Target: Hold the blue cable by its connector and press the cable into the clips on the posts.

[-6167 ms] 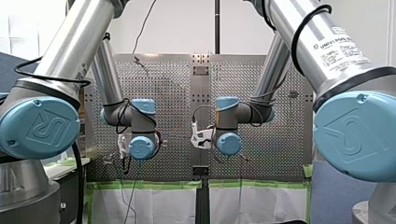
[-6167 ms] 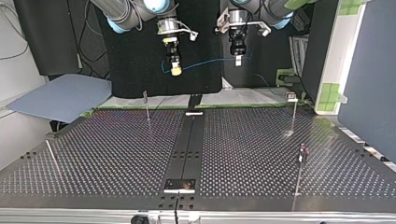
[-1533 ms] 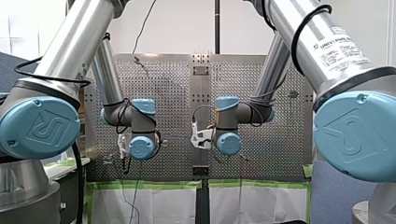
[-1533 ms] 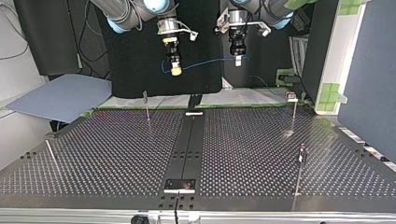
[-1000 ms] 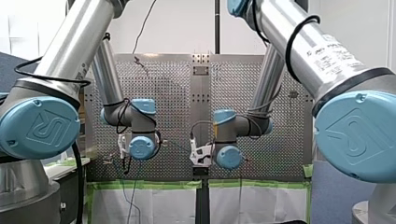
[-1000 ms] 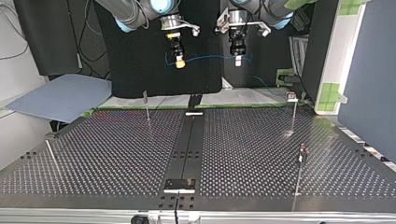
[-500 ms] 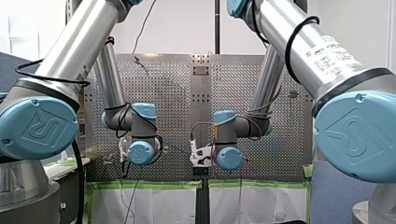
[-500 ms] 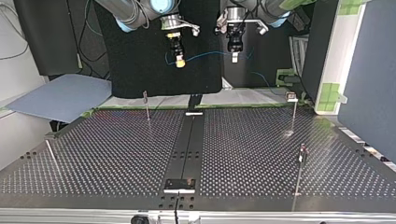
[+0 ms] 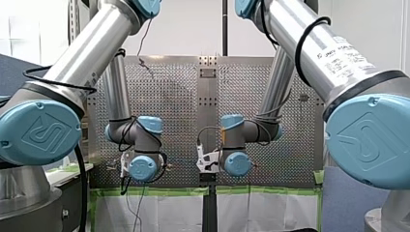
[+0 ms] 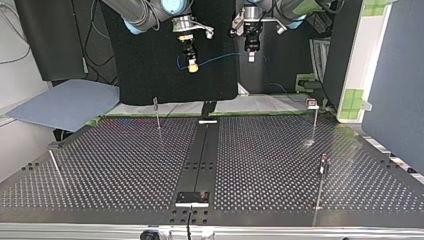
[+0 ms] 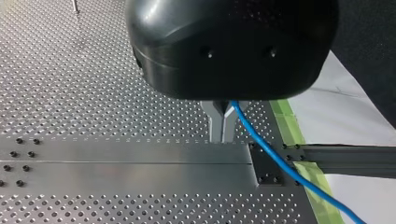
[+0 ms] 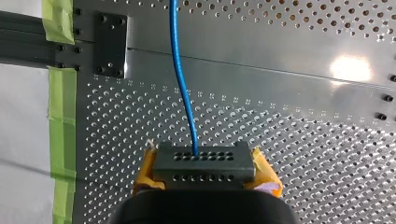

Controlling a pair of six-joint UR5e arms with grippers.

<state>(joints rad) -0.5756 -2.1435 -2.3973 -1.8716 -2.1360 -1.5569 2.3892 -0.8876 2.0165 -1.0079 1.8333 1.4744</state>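
Observe in the top view that the blue cable (image 10: 220,58) hangs in the air across the upper centre of the frame. It is strung between the two grippers, beyond the far edge of the perforated table (image 10: 125,165) and well apart from the posts (image 10: 157,114). The right gripper (image 10: 192,67), at the upper centre-left of that frame, clamps the dark connector (image 12: 204,163) between its yellow pads (image 12: 265,173). In the right wrist view the cable runs straight ahead out of the connector's face. The left gripper (image 11: 222,125) has its metal fingers pressed together on the cable, which leaves them and trails away past the table edge. Compare with half a second ago. In the top view the left gripper now sits slightly higher in the frame, so the cable slopes up more toward the right. In the front view the left arm's wrist (image 9: 138,166) sits lower and its forearm leans more steeply. The right gripper keeps the place it had half a second ago. Against the frames of six seconds ago, it stands further right and higher in the top view.
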